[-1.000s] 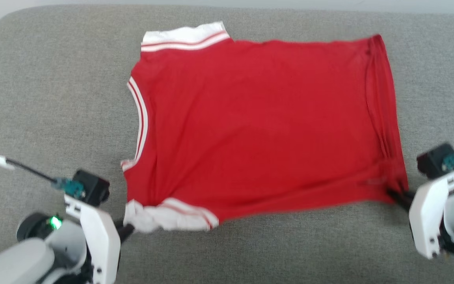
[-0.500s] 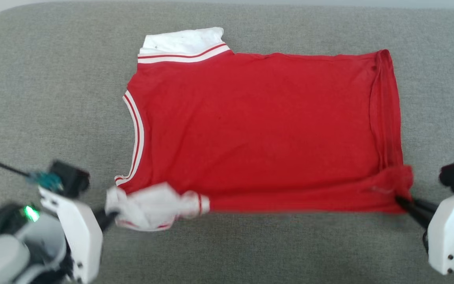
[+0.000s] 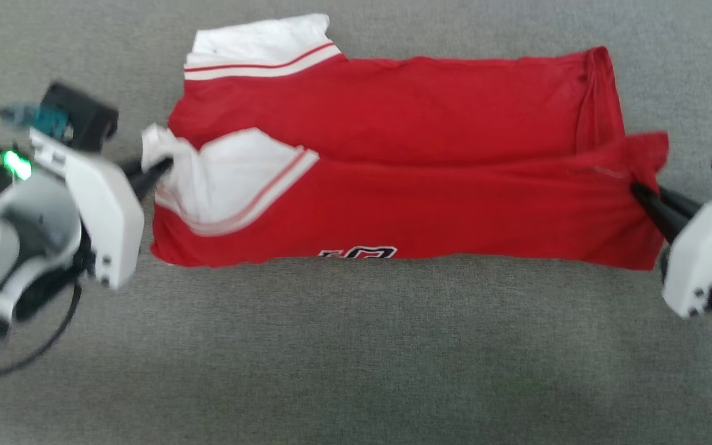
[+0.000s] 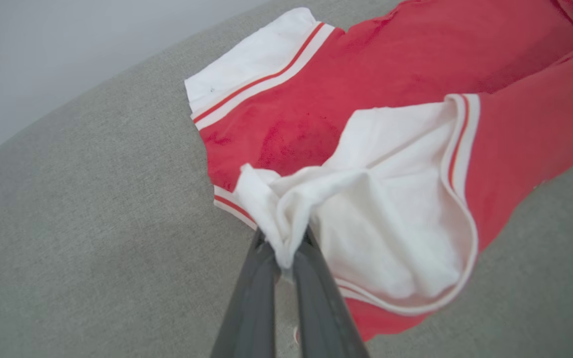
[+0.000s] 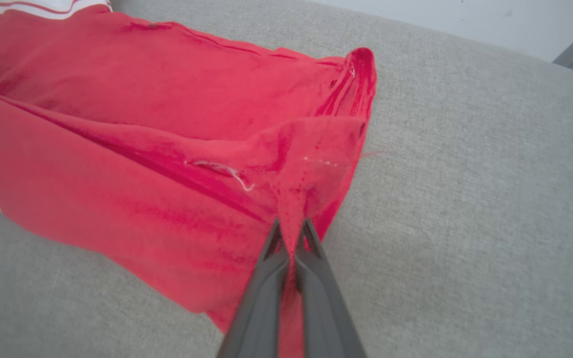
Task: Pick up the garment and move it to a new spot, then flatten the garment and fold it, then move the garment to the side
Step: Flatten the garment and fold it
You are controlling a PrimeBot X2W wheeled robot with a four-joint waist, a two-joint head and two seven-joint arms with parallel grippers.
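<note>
Near edge folded over; garment (image 3: 430,204) L-R, sleeves (image 3: 257,43) L.

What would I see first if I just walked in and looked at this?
The bright red shirt jumps out, lying across the middle of the grey cushion with its near part folded over. Next you'd spot the two claws holding it: the left claw pinches the white sleeve at one end, and the right claw pinches a red corner at the other.

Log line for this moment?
red jersey T-shirt with white sleeves: part-folded on grey fabric surface | left gripper: shut on near sleeve | right gripper: shut on hem corner
</note>
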